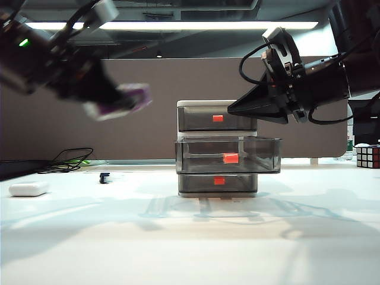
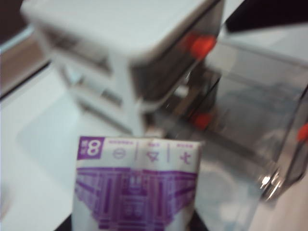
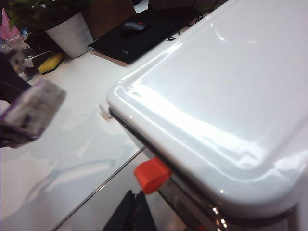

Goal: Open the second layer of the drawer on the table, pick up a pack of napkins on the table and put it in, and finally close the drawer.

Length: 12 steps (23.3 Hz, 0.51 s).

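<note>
The drawer (image 1: 217, 148) stands mid-table, a pale grey cabinet with three smoky tiers and red-orange handles. The second layer (image 1: 261, 155) is pulled out toward the front and looks empty. My left gripper (image 1: 113, 102) hangs high to the left of the cabinet, shut on the purple-and-white pack of napkins (image 1: 122, 101). In the left wrist view the pack of napkins (image 2: 137, 187) fills the foreground, with the second layer (image 2: 255, 110) beyond it. My right gripper (image 1: 231, 110) is shut and empty, hovering at the top tier's right side. Its tips (image 3: 135, 199) sit just beside the top handle (image 3: 152, 174).
A white rounded oblong object (image 1: 28, 189) lies at the left of the table (image 1: 190, 237), and a small dark item (image 1: 104, 177) sits behind it. A puzzle cube (image 1: 368, 156) is at the far right, and cables (image 1: 65, 159) lie at the back left.
</note>
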### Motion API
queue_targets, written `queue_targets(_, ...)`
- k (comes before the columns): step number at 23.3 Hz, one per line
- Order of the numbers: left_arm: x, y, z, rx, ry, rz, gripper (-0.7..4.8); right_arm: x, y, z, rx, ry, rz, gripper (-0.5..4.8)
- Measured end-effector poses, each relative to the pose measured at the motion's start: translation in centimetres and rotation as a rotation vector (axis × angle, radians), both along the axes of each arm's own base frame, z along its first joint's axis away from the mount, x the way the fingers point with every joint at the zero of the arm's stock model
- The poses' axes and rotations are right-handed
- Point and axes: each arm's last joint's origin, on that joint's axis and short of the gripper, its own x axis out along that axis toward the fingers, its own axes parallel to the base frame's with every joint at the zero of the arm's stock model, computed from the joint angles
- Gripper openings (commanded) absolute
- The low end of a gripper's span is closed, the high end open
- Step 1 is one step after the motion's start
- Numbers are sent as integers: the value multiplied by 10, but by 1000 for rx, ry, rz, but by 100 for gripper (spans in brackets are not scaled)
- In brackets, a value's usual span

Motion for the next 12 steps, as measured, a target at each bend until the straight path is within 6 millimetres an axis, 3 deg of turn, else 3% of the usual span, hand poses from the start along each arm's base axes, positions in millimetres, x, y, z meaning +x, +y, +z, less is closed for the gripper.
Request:
queue_targets(5, 5, -38, 18, -19, -42, -122, 201, 0, 0, 0, 0, -1, 0, -5)
queue_targets(12, 20, -90, 6, 5, 14, -246, 201, 0, 0, 0, 0, -2, 0, -5)
